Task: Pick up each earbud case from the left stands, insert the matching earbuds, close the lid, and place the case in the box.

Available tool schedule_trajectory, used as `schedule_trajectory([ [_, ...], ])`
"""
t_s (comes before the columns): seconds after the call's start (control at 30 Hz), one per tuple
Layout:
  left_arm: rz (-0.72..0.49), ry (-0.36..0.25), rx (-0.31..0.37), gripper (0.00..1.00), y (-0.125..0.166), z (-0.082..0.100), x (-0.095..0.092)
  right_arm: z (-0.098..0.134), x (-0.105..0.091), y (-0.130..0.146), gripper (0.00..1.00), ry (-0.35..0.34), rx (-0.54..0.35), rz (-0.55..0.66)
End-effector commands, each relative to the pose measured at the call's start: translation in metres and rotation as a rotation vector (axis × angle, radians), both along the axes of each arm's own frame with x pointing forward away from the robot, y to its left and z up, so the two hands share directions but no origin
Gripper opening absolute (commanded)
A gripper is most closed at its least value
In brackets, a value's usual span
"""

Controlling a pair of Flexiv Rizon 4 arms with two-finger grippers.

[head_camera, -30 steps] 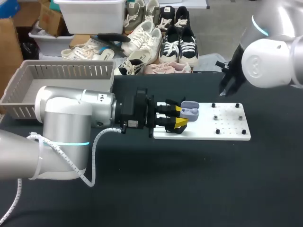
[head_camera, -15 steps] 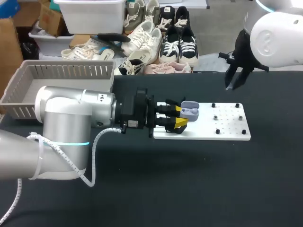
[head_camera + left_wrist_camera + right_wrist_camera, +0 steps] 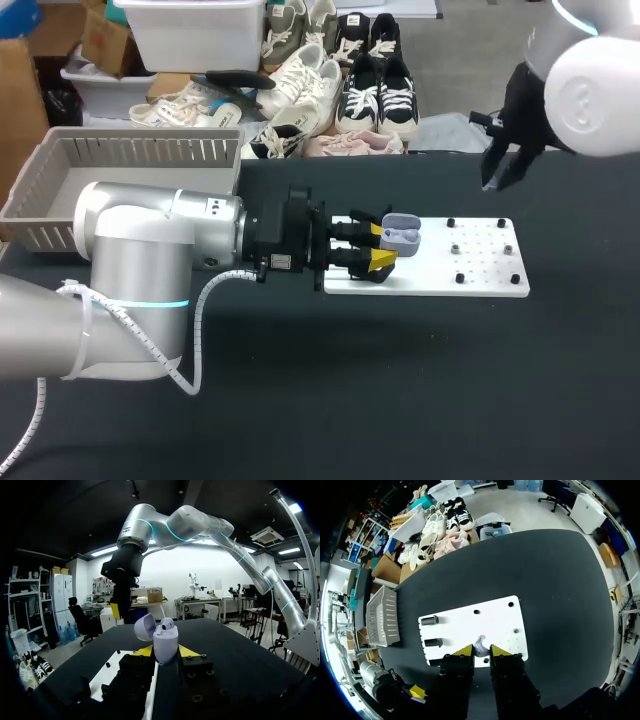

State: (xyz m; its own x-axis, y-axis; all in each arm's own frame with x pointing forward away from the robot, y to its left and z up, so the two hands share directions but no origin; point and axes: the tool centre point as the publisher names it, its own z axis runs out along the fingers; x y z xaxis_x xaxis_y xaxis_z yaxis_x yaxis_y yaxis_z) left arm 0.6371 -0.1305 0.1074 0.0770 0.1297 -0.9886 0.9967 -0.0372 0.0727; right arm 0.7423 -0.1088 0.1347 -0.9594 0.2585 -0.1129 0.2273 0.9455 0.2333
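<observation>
The left tool [image 3: 165, 651] clamps the open case [image 3: 166, 641]; the right tool [image 3: 480, 650], well apart from it, pinches an earbud [image 3: 479, 643]. Misaligned, it could jam against the lid [image 3: 144, 627] or drop.

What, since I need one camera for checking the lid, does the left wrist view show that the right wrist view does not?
Only the left wrist view: the earbud case, its lid open with a seated earbud, gripped between the left gripper fingers, and the right arm raised ahead. Only the right wrist view: the grey basket, two black stands, and a loose earbud held in the right gripper. Both: the white board and black table.
</observation>
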Motion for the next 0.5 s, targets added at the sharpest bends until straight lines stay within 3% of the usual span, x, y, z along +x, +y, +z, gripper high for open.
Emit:
schedule_trajectory([
  [0.03,0.006,-0.002,-0.002,0.0,0.0,-0.001,-0.001,0.0,-0.004,0.0,0.0,-0.009,-0.004,-0.006],
  [0.13,0.006,-0.002,-0.002,0.0,0.0,-0.001,-0.001,0.004,-0.003,0.001,0.0,-0.018,-0.008,0.002],
  [0.3,0.006,-0.002,-0.002,0.0,0.0,-0.001,-0.001,0.032,-0.006,0.011,0.0,-0.108,-0.021,0.081],
  [0.5,0.006,-0.002,-0.002,0.0,0.0,-0.001,-0.001,0.046,-0.016,0.014,0.0,-0.073,-0.046,0.163],
])
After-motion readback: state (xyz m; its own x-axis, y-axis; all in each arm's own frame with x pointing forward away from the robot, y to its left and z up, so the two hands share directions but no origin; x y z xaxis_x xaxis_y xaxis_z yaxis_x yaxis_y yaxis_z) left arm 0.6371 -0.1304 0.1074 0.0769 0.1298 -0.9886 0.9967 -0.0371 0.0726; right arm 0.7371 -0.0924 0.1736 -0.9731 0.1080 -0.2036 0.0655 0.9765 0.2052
